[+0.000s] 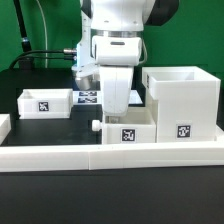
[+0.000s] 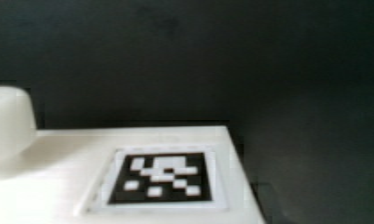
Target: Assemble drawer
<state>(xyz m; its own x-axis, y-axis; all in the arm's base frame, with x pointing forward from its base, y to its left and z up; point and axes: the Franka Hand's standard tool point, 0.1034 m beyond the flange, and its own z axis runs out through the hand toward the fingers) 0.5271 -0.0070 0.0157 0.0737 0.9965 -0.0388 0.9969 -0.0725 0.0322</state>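
Nearest the camera, a long low white wall (image 1: 60, 158) runs across the table (image 1: 110, 195). Just behind it sits a small tray (image 1: 128, 128), right beside the tall housing (image 1: 182, 100) on the exterior view's right. A second tray (image 1: 44, 101) lies apart, toward the left edge. The gripper (image 1: 116, 106) hangs over the small tray; I cannot tell whether its fingers are released or clenched. The marker board (image 1: 88, 97) lies farther back.

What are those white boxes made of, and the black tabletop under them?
The tall housing, the near tray and the far tray look like white plastic: smooth, matte, uniform thick walls, probably moulded or printed. The table seems covered in dull black cloth or matte sheet; no shine, too blurred to tell which.
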